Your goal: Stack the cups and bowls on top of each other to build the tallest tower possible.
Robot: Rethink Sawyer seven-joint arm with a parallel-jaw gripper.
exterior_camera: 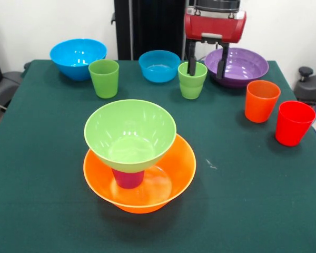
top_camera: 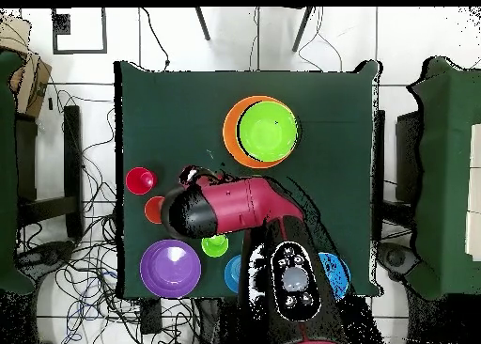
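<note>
Some way below the open, empty pincer (exterior_camera: 206,65) an upright green cup (exterior_camera: 192,80) stands clear of the fingers, well apart from the tower (exterior_camera: 130,138) nearer the counter's (exterior_camera: 242,200) middle.

Five bowls were counted on the table. One was the large orange bowl (exterior_camera: 147,197), one the lime green bowl (exterior_camera: 130,132), one the wide purple bowl (exterior_camera: 242,66), and two were blue: the large blue bowl (exterior_camera: 76,55) and the smaller blue bowl (exterior_camera: 159,64).

Five cups were counted. Two were lime green: the left green cup (exterior_camera: 104,78) and the right green cup (exterior_camera: 192,80). One was the orange cup (exterior_camera: 262,100), one the red cup (exterior_camera: 294,123), and one the purple cup (exterior_camera: 128,178).

One stack of three pieces was counted. Seven pieces stood singly.

One gripper (exterior_camera: 206,68) was counted.
</note>
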